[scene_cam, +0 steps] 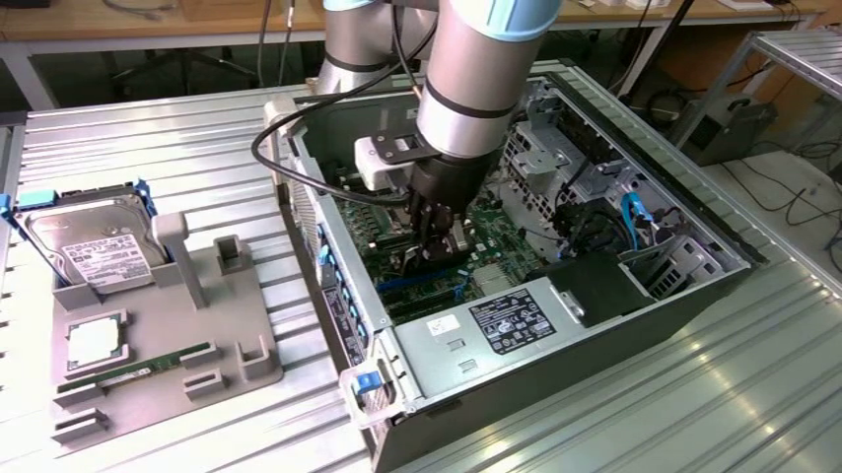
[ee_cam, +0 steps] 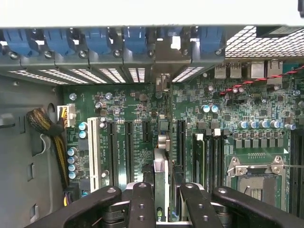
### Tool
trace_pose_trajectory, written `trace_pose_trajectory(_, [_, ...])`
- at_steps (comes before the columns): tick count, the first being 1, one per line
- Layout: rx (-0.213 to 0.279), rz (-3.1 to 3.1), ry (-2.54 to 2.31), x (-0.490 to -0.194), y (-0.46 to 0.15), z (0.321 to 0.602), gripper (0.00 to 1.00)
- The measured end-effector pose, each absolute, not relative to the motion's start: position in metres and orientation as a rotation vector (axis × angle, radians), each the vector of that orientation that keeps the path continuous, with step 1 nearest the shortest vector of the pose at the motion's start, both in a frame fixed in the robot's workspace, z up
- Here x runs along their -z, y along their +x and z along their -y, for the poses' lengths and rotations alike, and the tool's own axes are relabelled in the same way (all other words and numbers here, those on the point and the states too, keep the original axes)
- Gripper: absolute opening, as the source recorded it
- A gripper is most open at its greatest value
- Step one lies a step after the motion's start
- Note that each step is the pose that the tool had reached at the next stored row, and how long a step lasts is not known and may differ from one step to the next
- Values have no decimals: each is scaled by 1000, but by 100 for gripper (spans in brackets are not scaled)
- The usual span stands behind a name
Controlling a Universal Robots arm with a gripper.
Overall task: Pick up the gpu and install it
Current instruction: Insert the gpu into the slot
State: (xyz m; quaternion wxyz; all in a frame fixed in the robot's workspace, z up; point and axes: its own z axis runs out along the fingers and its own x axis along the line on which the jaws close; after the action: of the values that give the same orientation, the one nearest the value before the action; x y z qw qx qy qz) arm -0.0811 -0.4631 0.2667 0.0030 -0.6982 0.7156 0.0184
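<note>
The black two-fingered gripper (scene_cam: 428, 254) on the grey arm is lowered inside the open dark-grey steel computer case (scene_cam: 717, 232), directly over the green motherboard (scene_cam: 494, 229). In the wrist view its fingers (ee_cam: 142, 204) stand at a narrow spacing, closed on the thin dark gpu card (ee_cam: 160, 183), which is seen edge-on with its silver bracket end (ee_cam: 163, 81) reaching toward the rear slot openings. The card stands upright between two long black expansion slots (ee_cam: 129, 145) (whether its edge is seated cannot be told). Room is tight: the silver power supply box (scene_cam: 487, 330) lies close to the gripper at the case edge nearest the exterior camera, and drive cages (scene_cam: 559, 148) border the far side. Outside, on the ribbed metal table (scene_cam: 158, 138), a grey parts holder (scene_cam: 244, 370) carries a silver hard drive (scene_cam: 93, 241) and a green RAM stick (scene_cam: 138, 371), well apart from the case.
</note>
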Motion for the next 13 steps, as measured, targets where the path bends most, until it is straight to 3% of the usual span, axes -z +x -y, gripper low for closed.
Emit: trace_pose_trajectory(13, [-65,-2240,-2186,-262,-83,462,26])
